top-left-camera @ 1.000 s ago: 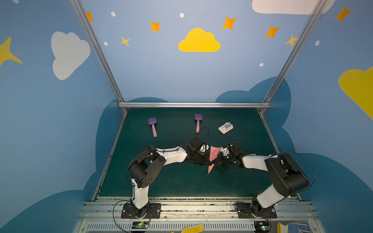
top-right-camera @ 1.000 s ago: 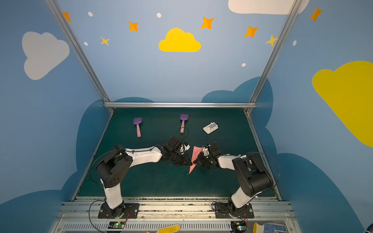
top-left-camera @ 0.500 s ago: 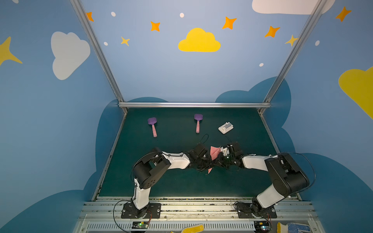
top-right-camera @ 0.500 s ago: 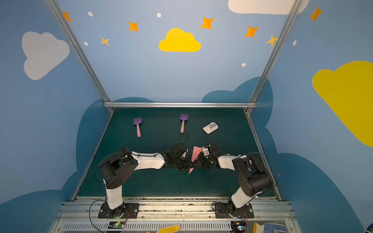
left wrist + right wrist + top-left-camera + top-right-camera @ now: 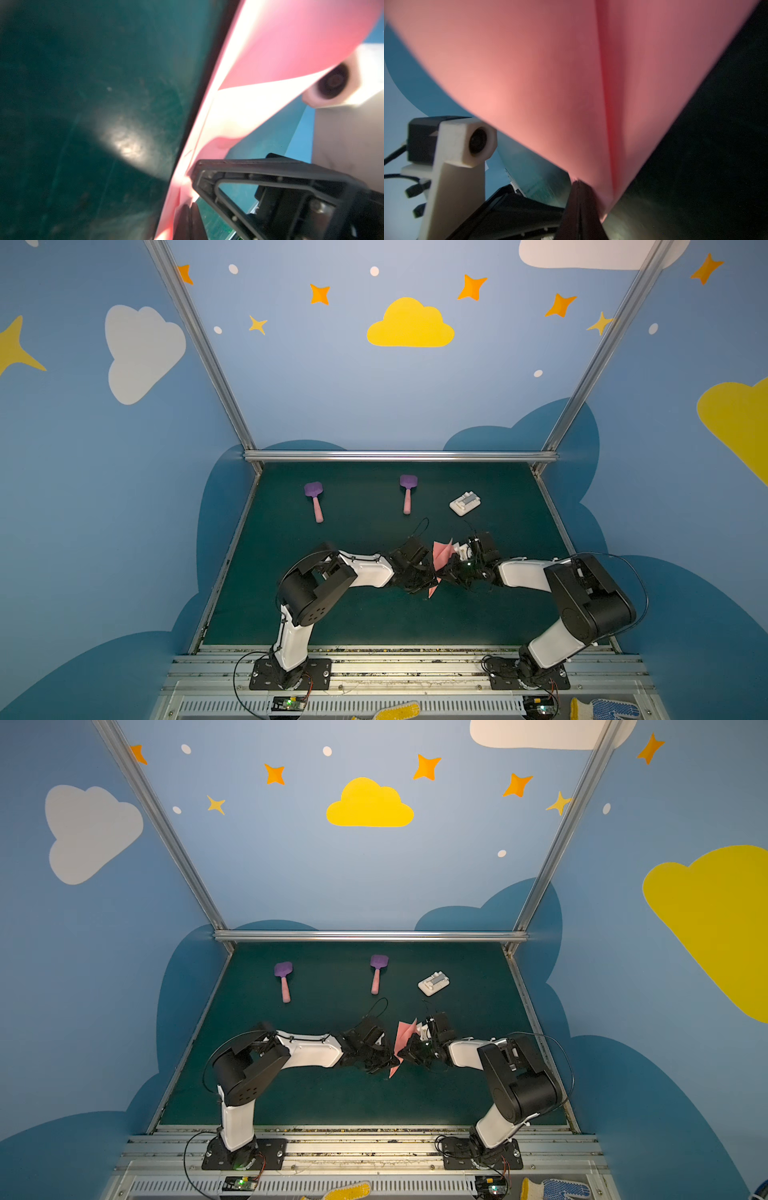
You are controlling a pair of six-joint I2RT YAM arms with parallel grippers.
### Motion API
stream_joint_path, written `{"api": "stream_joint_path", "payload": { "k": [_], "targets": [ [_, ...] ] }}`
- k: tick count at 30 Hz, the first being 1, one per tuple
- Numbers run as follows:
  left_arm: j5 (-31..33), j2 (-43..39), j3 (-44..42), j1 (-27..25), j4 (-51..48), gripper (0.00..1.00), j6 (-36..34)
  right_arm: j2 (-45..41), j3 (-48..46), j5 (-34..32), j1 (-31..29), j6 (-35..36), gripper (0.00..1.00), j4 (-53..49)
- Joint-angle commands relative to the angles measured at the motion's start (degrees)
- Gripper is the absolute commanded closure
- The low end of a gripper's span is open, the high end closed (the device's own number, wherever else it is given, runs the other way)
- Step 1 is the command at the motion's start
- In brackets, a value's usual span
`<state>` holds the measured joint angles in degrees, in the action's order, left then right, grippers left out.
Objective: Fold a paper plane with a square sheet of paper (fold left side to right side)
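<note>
Green mat (image 5: 365,614), paper plane (image 5: 439,556) nose nearward, left gripper (image 5: 431,575), right gripper (image 5: 446,570) clamped on it

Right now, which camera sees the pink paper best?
A top view: the pink paper shows almost whole there, folded and pointed. Both top views show it this way. The left wrist view and the right wrist view show only blurry close-up pieces.

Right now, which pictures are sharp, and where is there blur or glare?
Both top views: sharp, evenly lit, though the pink paper shows small. Left wrist view: paper blurred and washed out, bright glare patch on the green mat. Right wrist view: paper soft and filling most of the frame, mat almost black.
</note>
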<state>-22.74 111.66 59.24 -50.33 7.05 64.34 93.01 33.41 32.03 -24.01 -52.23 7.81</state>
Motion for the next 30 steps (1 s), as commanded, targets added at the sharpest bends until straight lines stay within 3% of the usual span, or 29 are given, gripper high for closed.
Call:
{"api": "stream_joint_path", "payload": {
  "k": [1,17,23,30],
  "targets": [
    [1.14,0.91,0.37,-0.21,-4.50,0.96,-0.86,2.91,-1.86,-3.65,-0.16,0.54,1.00,-3.04],
    [1.07,-8.62,-7.25,-1.18,-12.88,0.96,-3.54,3.23,-3.85,-4.26,0.19,-1.21,1.00,-1.54],
    [1.19,-10.85,-4.08,-2.38,-11.09,0.96,-2.66,3.75,-4.11,-4.16,0.28,-1.60,1.00,-0.93],
    [1.21,-7.19,0.77,-3.29,-7.44,0.96,0.32,3.64,-3.98,-4.08,0.28,-1.79,1.00,-1.03]
  ]
}}
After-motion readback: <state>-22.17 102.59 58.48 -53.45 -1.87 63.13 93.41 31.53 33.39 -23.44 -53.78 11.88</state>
